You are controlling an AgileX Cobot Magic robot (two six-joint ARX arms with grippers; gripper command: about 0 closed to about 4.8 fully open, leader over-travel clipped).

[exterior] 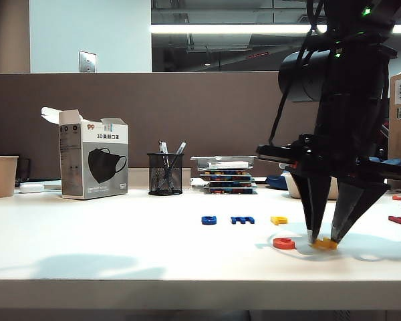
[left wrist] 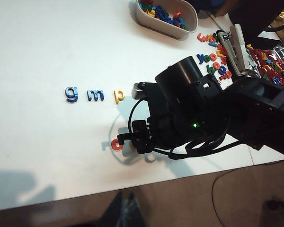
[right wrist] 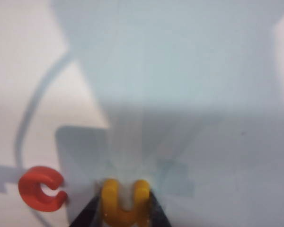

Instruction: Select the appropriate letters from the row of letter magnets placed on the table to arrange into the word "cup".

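Note:
A red "c" [exterior: 284, 243] [left wrist: 116, 144] [right wrist: 40, 188] lies on the white table [exterior: 120, 247] near its front edge. Right beside it, my right gripper [exterior: 324, 239] [right wrist: 125, 213] points down and is shut on the yellow "u" [exterior: 325, 244] [right wrist: 125, 201], which is at table level. I cannot tell if the "u" touches the surface. Farther back, the row holds a blue "g" [left wrist: 72, 94], a blue "m" [left wrist: 95, 95] and the yellow "p" [exterior: 279, 220] [left wrist: 119, 95]. My left gripper [left wrist: 126, 193] hangs off the table's front edge, its fingers together and holding nothing.
A mask box [exterior: 93, 162], a mesh pen cup [exterior: 165, 174], a paper cup [exterior: 1, 175] and stacked trays [exterior: 227, 175] line the back. A white tub of letters [left wrist: 165, 19], loose letters [left wrist: 213, 59] and a bag [left wrist: 270, 66] lie on the right.

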